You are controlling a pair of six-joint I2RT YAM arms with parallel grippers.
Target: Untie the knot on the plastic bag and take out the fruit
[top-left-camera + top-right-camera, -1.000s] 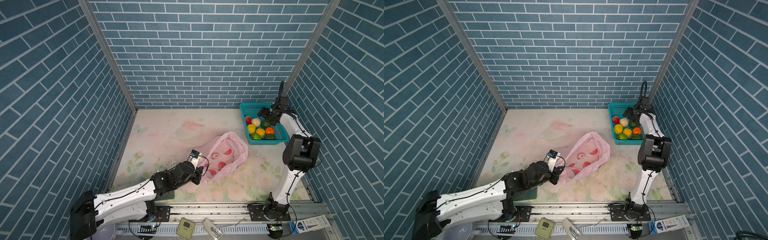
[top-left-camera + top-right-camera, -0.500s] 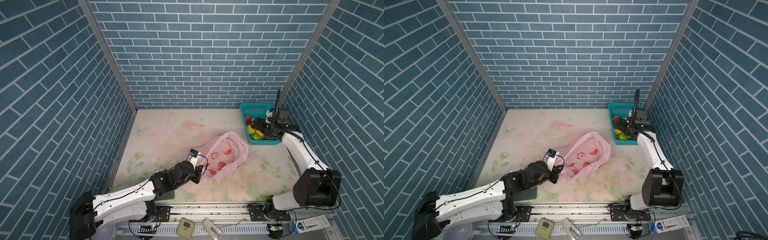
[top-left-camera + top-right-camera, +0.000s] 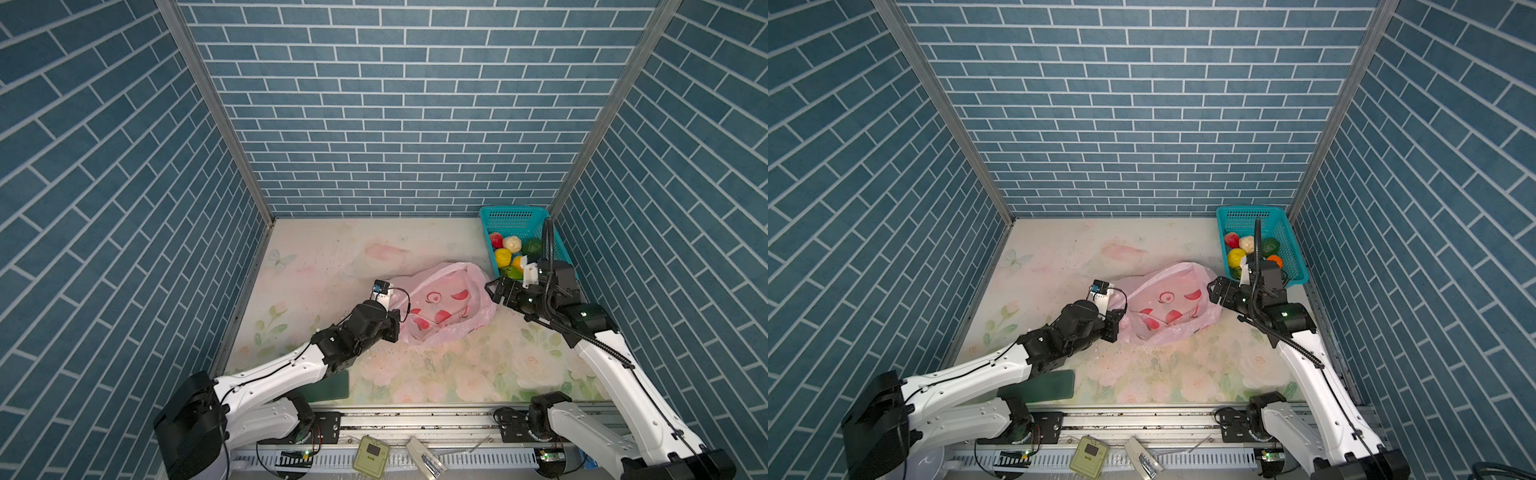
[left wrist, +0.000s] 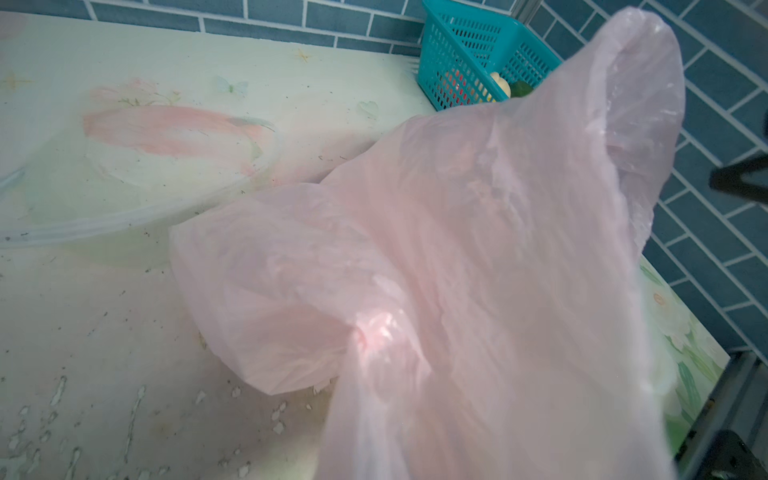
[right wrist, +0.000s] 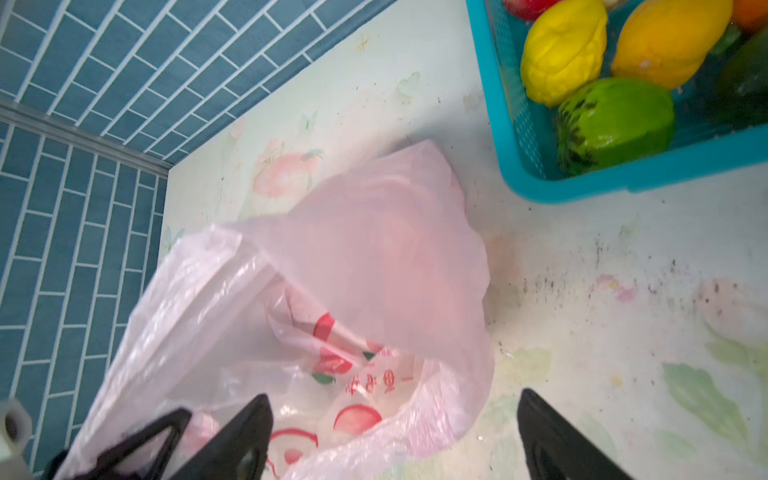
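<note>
The plastic bag (image 3: 440,307) lies on the table (image 3: 332,257), the fruit (image 3: 503,257) in the basket (image 3: 507,218) at back right.

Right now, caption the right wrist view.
Open right gripper at thin pink plastic bag; teal perforated basket holds toy fruit.

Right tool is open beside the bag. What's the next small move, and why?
Probably keep the open right tool out of the bag while the left tool moves the bag back on the table and lets go. The left tool is shut on the bag's edge, holding the mouth open, and fruit lies in the basket. I can't tell whether any is left inside.
</note>
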